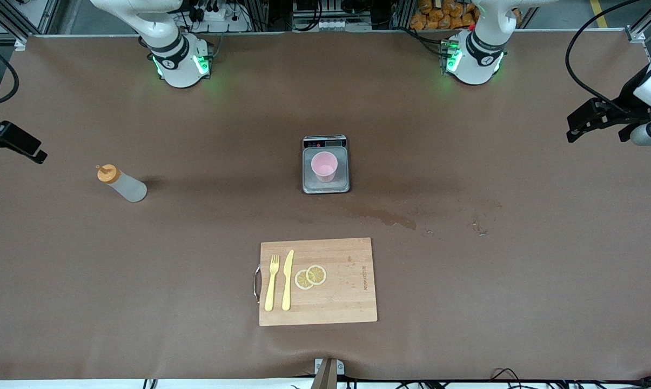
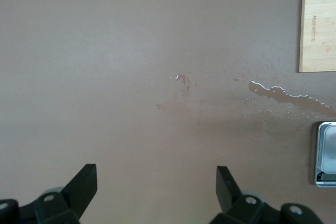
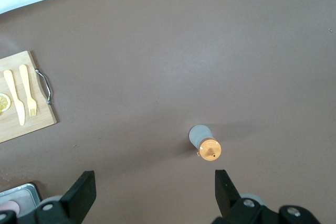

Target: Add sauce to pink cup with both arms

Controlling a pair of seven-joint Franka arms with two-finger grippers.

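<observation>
My two arms hang back at either end of the brown table [image 1: 195, 243], both waiting. My left tool [image 2: 156, 182] hovers over bare table toward the left arm's end, its fingers [image 2: 84, 182] spread wide with nothing between them; a wet smear [image 2: 283, 94] glistens on the table surface near the scale. My right tool [image 3: 152, 187] hovers over the right arm's end of the table, likewise spread wide and empty, with the sauce bottle [image 1: 122, 183] standing upright on the table just below it, orange cap [image 3: 209, 149] up, touched by neither tool. The pink cup [image 1: 324, 166] sits upright on the plate of the grey kitchen scale [image 1: 326, 186] at mid-table, well apart from the bottle. Nearer to the front camera than the scale lies a wooden cutting board [image 1: 347, 292] with a metal handle [image 1: 257, 283], carrying a yellow fork [image 1: 272, 282] and yellow knife [image 1: 287, 280] side by side, and two overlapping lemon slices [image 1: 310, 276] just beside the knife.
</observation>
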